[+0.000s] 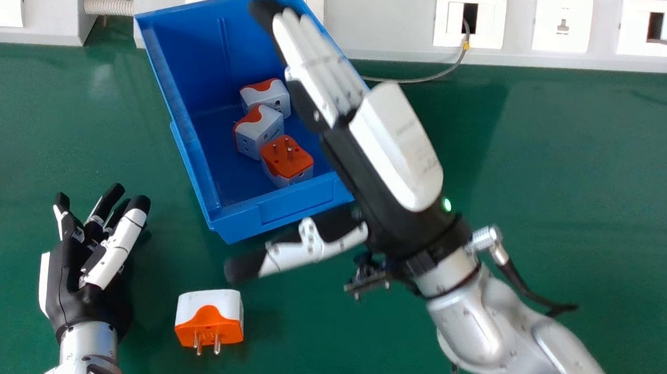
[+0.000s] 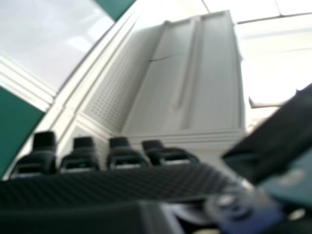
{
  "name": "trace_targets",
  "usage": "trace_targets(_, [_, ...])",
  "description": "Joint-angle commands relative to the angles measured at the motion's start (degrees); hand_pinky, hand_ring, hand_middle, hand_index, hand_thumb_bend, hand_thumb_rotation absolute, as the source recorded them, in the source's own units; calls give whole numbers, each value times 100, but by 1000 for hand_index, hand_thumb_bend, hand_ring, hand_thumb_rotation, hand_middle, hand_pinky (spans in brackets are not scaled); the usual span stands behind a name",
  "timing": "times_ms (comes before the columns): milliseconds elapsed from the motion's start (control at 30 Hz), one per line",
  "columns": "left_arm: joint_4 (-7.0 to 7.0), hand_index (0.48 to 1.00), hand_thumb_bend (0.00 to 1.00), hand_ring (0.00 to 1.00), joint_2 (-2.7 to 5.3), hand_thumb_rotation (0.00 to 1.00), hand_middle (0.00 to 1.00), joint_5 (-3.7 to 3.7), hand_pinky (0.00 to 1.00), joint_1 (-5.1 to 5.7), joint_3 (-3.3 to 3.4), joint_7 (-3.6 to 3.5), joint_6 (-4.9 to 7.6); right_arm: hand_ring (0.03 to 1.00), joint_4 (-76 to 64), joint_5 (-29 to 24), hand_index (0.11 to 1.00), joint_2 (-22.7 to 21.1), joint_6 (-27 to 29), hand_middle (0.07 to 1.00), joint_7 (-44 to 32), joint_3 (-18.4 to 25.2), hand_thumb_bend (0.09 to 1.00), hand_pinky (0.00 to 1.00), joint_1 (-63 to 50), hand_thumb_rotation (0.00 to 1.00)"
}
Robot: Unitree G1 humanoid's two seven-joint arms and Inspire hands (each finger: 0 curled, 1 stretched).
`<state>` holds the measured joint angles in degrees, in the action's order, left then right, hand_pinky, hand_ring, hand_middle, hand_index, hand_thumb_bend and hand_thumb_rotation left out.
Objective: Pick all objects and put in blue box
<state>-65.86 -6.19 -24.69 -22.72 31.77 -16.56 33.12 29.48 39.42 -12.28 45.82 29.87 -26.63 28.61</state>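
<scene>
1. Step in hand, by my judgement: gathering the last plug adapter, with most of the task done. Three white-and-orange adapters lie inside the blue box: a far one, a middle one and a near one, its orange face and pins upward.
2. Outside the box, one white-and-orange adapter sits on the green surface, nearer than the box and to the right of the left hand. Its pins point to the near side.
3. Right hand: released and empty, fingers straight over the right part of the box, thumb spread toward the outside adapter. The left hand is relaxed and holds nothing, at the near left.
4. Next move, as I judge it: the right hand needs to come back nearer and left, clear the box wall, close on the adapter's body and carry it over the rim. Coming in low could knock the box or push the adapter away.
5. Writing: no brand or label is legible on the adapters, the box or the wall sockets at the far side.
</scene>
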Motion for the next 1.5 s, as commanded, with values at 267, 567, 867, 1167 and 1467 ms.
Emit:
trace_targets(267, [-611,805,660,854,240,49,849,17,821,581,12,340,-777,902,358,-886,983,125,918,950,-730,81,1000,813,-749,818])
trace_targets(567, [-580,798,667,860,227,61,855,17,822,600,6,354,-765,853,688,-826,961,169,1046,901,-1167,41,1000,779,-1020,824])
trace_targets(867, [-560,806,666,857,239,33,854,7,819,603,5,335,-778,804,1001,-621,900,229,760,853,-1702,-193,1000,717,-996,824])
trace_targets(1167, [-556,821,672,856,247,60,852,32,812,623,-19,372,-750,807,1730,-468,875,441,641,848,-2039,-348,1000,726,-506,828])
trace_targets(1467, [-547,824,665,853,254,58,852,-7,813,629,-9,385,-780,809,2362,12,863,613,460,844,-1822,-568,1000,742,72,812])
